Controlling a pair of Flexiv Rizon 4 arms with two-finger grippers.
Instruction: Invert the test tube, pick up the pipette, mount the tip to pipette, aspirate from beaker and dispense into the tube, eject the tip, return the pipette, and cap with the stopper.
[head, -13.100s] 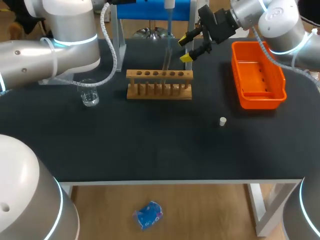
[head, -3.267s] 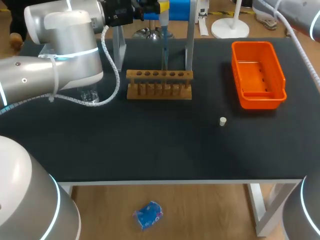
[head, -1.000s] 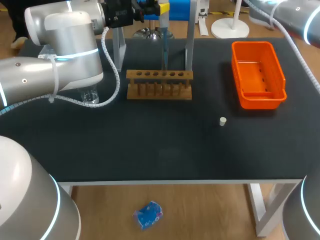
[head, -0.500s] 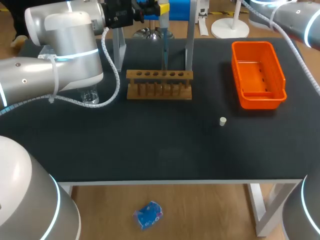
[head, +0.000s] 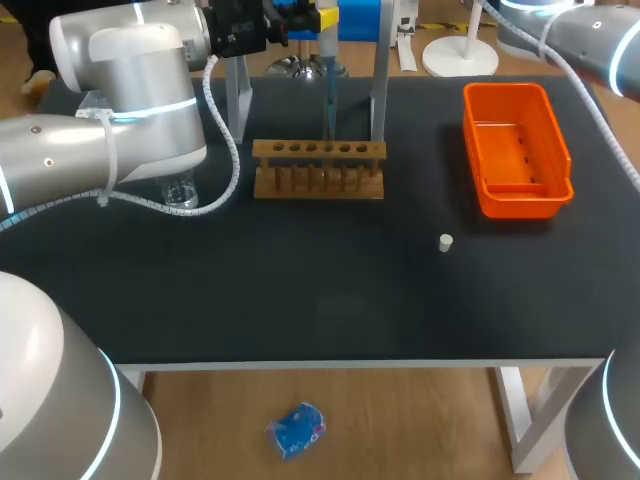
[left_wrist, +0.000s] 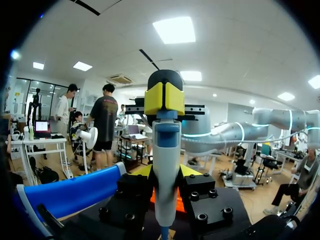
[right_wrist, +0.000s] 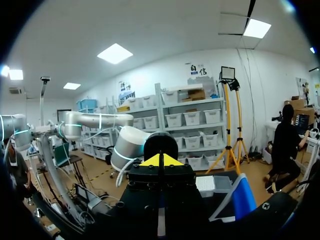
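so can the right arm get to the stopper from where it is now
Probably yes. The stopper lies alone on open table, and only the low orange bin sits between it and the right arm. The right gripper looks shut and empty, so it must open first.

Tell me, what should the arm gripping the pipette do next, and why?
Probably keep the pipette steady and carry on with its use. The left pincer is shut on its upper end, and the pipette hangs free in the air, so it is already out of any stand.
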